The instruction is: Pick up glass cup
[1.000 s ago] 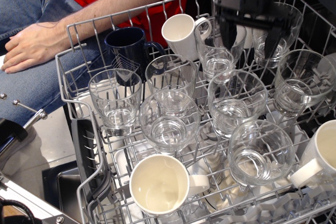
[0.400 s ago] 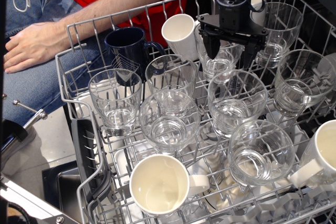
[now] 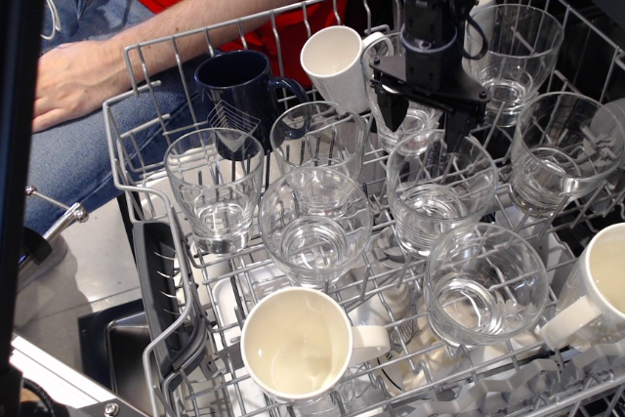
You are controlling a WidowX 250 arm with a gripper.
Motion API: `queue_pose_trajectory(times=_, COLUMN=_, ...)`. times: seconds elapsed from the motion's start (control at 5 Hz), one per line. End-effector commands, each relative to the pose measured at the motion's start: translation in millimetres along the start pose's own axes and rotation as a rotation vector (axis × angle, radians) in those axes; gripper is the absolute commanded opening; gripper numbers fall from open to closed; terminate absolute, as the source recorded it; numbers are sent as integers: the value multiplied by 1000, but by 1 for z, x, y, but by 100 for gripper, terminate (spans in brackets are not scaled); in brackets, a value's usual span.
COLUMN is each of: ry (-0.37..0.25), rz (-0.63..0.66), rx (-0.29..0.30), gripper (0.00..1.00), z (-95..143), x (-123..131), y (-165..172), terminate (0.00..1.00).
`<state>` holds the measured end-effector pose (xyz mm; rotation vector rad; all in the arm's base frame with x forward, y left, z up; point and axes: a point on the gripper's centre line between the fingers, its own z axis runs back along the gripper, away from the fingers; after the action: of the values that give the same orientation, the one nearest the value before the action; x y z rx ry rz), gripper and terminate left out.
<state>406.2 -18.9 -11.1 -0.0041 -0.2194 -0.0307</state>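
Several clear glass cups stand upright in a wire dishwasher rack [image 3: 130, 134]. My black gripper [image 3: 422, 124] hangs open over the back middle of the rack. Its jaws straddle a glass cup [image 3: 410, 122] in the back row, which it partly hides. The right fingertip [image 3: 458, 139] sits at the far rim of the glass cup just in front [image 3: 437, 190]; I cannot tell whether it touches. Other glass cups stand at the front left [image 3: 215, 187], the middle [image 3: 312, 224], the front right [image 3: 485, 282], the right [image 3: 562, 153] and the back right [image 3: 515, 46]. The gripper holds nothing.
White mugs sit at the back [image 3: 337, 63], the front [image 3: 296, 344] and the right edge [image 3: 607, 280]. A navy mug [image 3: 234, 90] stands at the back left. A person's forearm [image 3: 166, 26] rests just behind the rack. A dark bar [image 3: 20, 144] covers the left edge.
The gripper has come down and to the left, from above the back right glass to low around the back middle glass. It stays open. The person's hand has shifted slightly.
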Motion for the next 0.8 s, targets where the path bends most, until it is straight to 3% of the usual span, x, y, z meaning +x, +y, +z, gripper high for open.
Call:
queue_pose_trajectory(times=0.0, ry=-43, rz=-49, rx=23, gripper=100, z=-4, x=14, y=7, terminate=0)
queue_pose_trajectory(times=0.4, ry=-28, rz=-33, rx=37, gripper=100, z=-21, x=5, y=5, terminate=0)
queue_pose_trajectory(times=0.6, ry=-10, rz=0, rx=45, gripper=0, z=-27, x=6, y=3, terminate=0)
